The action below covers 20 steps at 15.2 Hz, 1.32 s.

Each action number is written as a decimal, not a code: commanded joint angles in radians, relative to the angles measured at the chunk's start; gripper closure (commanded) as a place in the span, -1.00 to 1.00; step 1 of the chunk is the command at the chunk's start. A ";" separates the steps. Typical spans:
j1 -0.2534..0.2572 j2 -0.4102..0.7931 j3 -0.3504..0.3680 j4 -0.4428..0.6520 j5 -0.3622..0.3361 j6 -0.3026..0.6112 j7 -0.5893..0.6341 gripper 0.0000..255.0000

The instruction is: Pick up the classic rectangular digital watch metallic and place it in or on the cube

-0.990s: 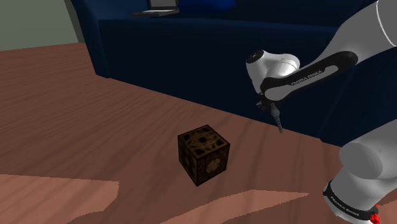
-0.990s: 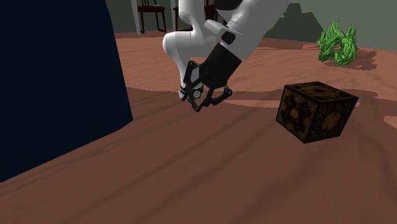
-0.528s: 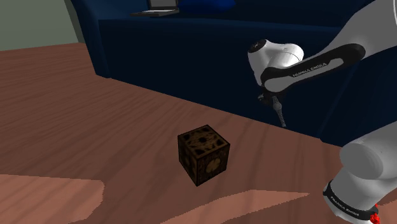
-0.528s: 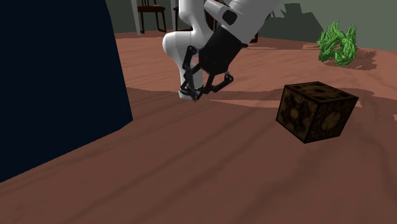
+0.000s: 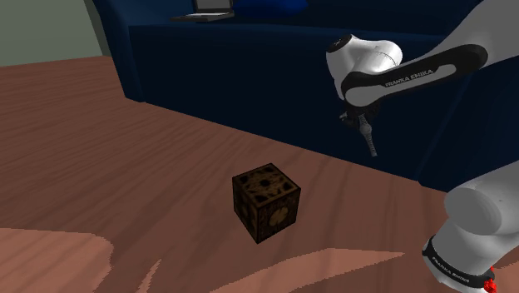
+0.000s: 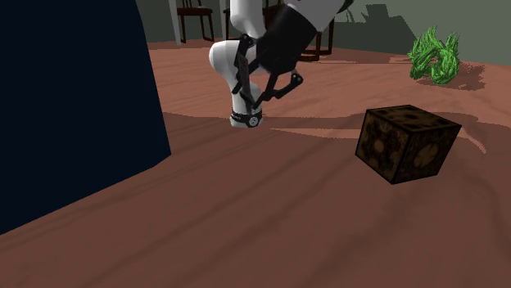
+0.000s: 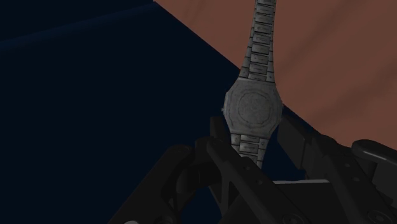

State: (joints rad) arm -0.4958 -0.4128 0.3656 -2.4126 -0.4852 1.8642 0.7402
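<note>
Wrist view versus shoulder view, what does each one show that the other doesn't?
Wrist view: the watch with its case and link strap, clasped between the fingers. Shoulder view: the cube on the floor, the white arm, a laptop on the sofa. Both: the navy sofa and the brown floor.

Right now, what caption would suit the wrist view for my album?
Black hand holding a grey link-band watch over brown floor, beside a dark blue sofa.
</note>
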 commanded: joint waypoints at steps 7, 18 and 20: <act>0.003 -0.033 -0.009 0.076 0.018 -0.090 -0.061 1.00; 0.061 0.018 0.131 0.211 0.095 -0.253 0.058 1.00; 0.074 0.047 0.174 0.248 0.110 -0.286 0.104 1.00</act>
State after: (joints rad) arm -0.4260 -0.3828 0.5200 -2.1878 -0.3804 1.5963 0.8231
